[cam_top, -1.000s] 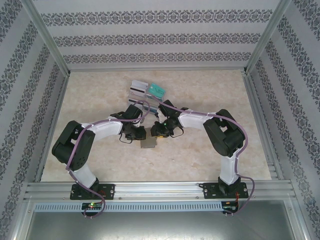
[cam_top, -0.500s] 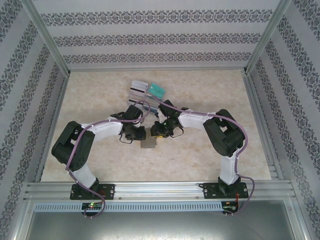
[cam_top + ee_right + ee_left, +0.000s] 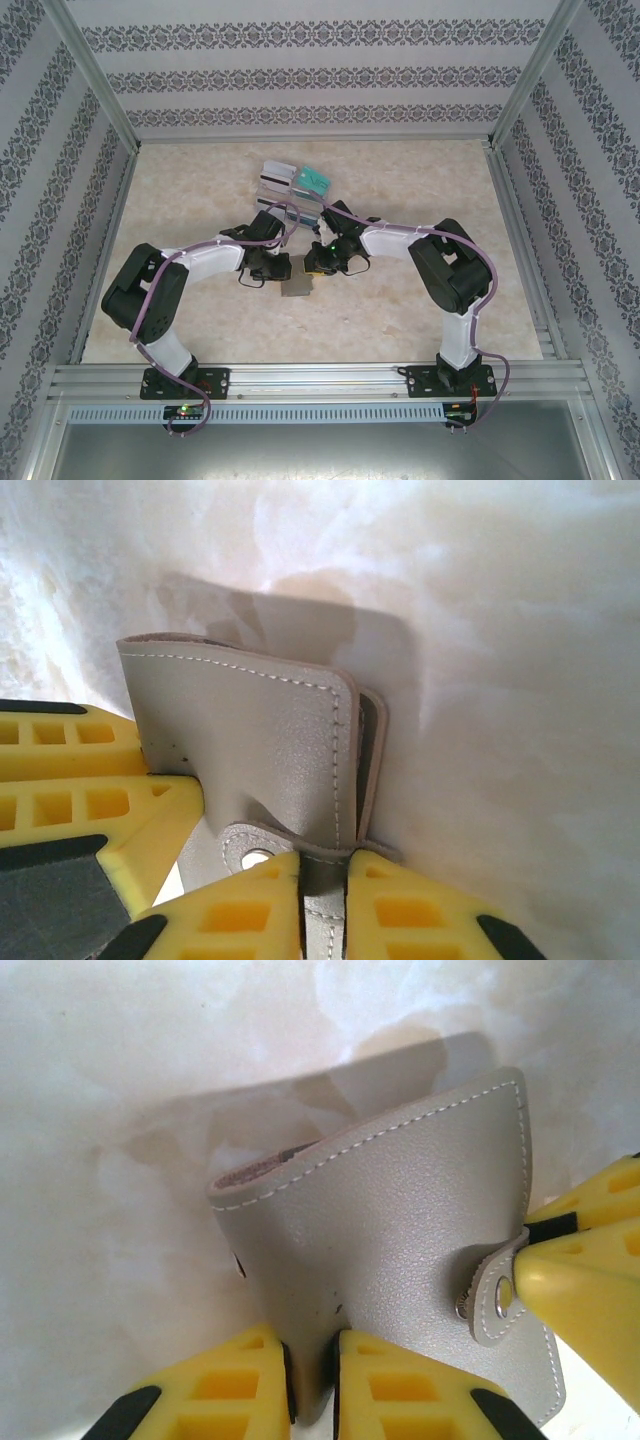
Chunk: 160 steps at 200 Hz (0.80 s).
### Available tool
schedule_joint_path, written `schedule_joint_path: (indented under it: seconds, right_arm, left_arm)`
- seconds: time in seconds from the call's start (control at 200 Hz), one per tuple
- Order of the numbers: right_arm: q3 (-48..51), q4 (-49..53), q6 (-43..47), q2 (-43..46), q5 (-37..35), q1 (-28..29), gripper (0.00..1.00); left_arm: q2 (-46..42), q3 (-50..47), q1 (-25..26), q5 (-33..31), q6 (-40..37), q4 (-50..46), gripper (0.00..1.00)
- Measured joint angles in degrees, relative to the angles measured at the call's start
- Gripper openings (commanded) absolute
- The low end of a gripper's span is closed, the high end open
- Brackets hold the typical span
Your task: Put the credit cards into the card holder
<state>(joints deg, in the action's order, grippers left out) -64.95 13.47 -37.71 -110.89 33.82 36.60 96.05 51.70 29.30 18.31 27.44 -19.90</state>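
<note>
Rear overhead; wrist close-ups, same card holder (image 3: pixel 400 1250)

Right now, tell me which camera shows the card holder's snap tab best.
Left wrist: the snap tab faces the lens, metal stud plain, on the grey card holder. The right wrist view catches its rounded end, partly hidden. In the top external view the card holder is a small grey patch, tab too small to tell.

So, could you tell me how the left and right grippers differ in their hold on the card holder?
The left gripper pinches the card holder by its cover's edge, whereas the right gripper pinches its snap strap. From above, the left gripper sits left of the holder, the right gripper right of it. Both are shut on it.
</note>
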Motion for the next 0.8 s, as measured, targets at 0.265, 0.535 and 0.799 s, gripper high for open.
schedule_joint_path:
  seconds: [0.265,0.535,0.799]
  right_arm:
    - [0.7,-0.5,0.1,0.4,0.0,-0.1,0.14]
    - [1.0,-0.6,0.2,4.4,0.3,0.0,0.14]
    - [2.1,-3.7,0.6,8.1,3.3,1.0,0.14]
  left_arm:
    - [-0.3,-0.6,0.0,0.0,0.0,0.9,0.16]
    - [-0.2,-0.6,0.0,0.3,0.0,1.2,0.16]
    - [1.0,-0.6,1.3,4.4,-0.1,4.5,0.15]
